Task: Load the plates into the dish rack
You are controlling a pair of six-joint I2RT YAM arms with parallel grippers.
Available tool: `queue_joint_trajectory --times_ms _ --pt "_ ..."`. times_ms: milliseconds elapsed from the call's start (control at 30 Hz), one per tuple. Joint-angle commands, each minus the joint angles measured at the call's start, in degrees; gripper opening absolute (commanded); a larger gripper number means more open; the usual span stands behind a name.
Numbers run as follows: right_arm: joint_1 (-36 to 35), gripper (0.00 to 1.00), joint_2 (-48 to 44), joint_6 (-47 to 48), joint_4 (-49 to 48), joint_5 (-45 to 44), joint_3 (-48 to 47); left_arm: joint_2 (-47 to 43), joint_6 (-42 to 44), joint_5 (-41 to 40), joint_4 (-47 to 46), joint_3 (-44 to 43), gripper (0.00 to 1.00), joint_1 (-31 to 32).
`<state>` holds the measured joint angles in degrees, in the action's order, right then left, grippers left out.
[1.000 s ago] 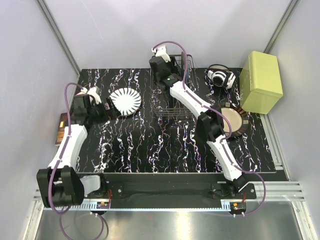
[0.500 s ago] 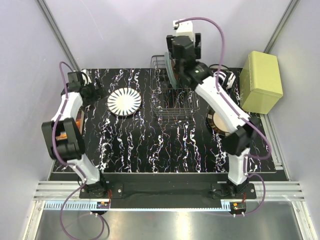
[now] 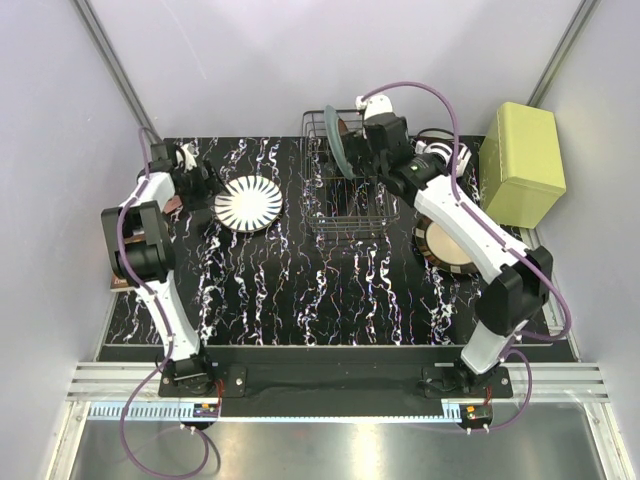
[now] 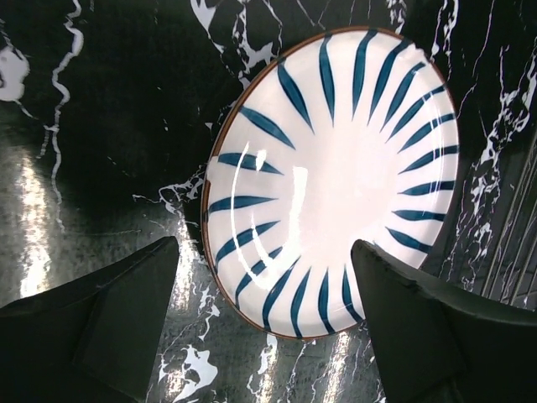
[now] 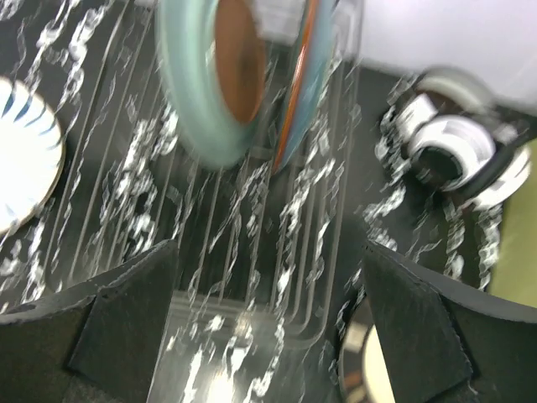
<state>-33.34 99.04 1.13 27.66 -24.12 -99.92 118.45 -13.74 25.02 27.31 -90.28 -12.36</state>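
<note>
A white plate with dark radial stripes [image 3: 249, 204] lies flat on the black marble table. My left gripper [image 3: 197, 181] hovers at its left edge. In the left wrist view the striped plate [image 4: 331, 180] fills the middle, and its near rim sits in the gap of my open left gripper [image 4: 264, 323]. Two teal plates [image 3: 336, 140] stand upright in the dish rack [image 3: 345, 200]; one teal plate [image 5: 210, 84] shows a brown centre, the other [image 5: 302, 80] a brown rim. My right gripper [image 3: 385, 150] hangs open above the dish rack [image 5: 252, 218], holding nothing. A cream plate [image 3: 450, 243] lies to the right.
A yellow-green box [image 3: 522, 165] stands at the back right. A white and black round object [image 3: 440, 152] lies between the box and the rack. A small brown item [image 3: 121, 283] sits at the table's left edge.
My right gripper has opened wide, lifted off the rack, then come down at its right side; the plates stay upright. My left gripper has shifted slightly beside the striped plate's left edge.
</note>
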Motion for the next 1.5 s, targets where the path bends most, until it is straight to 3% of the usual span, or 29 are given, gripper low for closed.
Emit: queue_joint_trajectory --times_ms 0,167,300,400,567,733,800,1000,1167,1333,1467 --pt "2.13 0.96 -6.76 -7.52 2.48 9.08 2.62 1.86 0.29 3.55 -2.08 -1.65 0.87 0.05" --pt "4.86 0.91 -6.23 -11.23 8.54 21.29 3.68 4.77 -1.73 4.52 -2.79 -2.80 0.79 -0.03" --pt "5.04 0.90 -6.67 -13.95 10.83 21.57 5.78 4.77 -4.36 4.08 -3.14 -1.48 0.68 0.06" --pt "5.04 0.91 -7.20 -14.92 10.84 22.36 7.54 2.76 -5.77 2.94 -3.23 2.90 0.47 0.06" --pt "5.04 0.91 -7.29 -15.89 10.75 26.12 9.30 -4.19 -9.46 1.96 -3.49 14.50 0.33 0.14" --pt "5.04 0.90 -7.37 -16.50 10.22 28.33 13.60 -9.29 -9.82 1.97 -3.93 21.98 0.09 0.23" --pt "5.04 1.00 -7.81 -16.16 10.66 31.05 15.27 -12.17 -10.08 2.93 -3.23 24.35 0.00 0.32" --pt "6.18 1.00 -8.69 -13.08 14.87 40.89 17.82 -20.97 -10.08 7.84 6.25 32.69 0.00 1.02" --pt "6.89 1.00 -10.45 -11.75 14.00 60.39 25.18 -26.94 -8.68 10.05 13.55 40.43 0.00 3.30" --pt "8.73 0.98 -12.56 -20.35 5.31 71.30 36.27 -31.61 -7.80 9.88 14.88 47.82 0.00 7.08" --pt "8.73 0.93 -11.95 -25.99 -2.85 74.56 46.27 -36.44 -8.32 9.87 14.35 51.69 0.00 16.80"
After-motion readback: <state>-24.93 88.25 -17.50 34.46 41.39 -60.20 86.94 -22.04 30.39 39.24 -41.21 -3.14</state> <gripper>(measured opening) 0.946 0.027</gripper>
